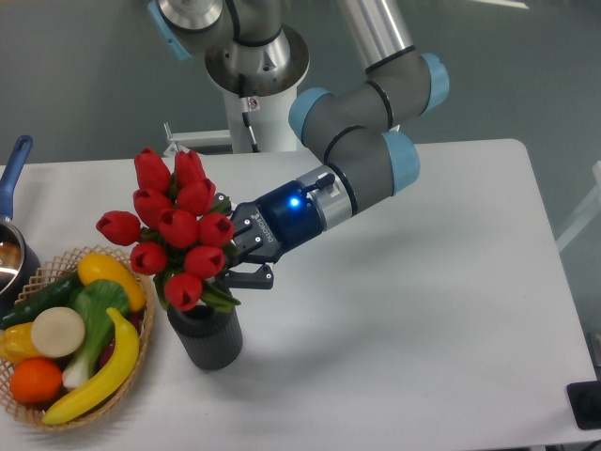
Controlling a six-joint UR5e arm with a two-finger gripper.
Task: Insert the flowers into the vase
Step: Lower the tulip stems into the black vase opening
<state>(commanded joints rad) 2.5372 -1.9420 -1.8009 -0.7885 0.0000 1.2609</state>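
The flowers point(175, 227), a bunch of glossy red tulip buds with green leaves, hang tilted over the vase point(205, 337), a short dark grey ribbed cylinder near the table's front left. The lowest buds and leaves sit right at the vase's mouth; the stems are hidden behind them. My gripper point(237, 254) reaches in from the right and is shut on the flowers' stems just above the vase.
A wicker basket point(141, 293) of colourful fruit and vegetables stands just left of the vase. A metal pot with a blue handle point(13, 174) is at the far left edge. The robot's base point(255, 103) rises at the back of the white table point(423, 310).
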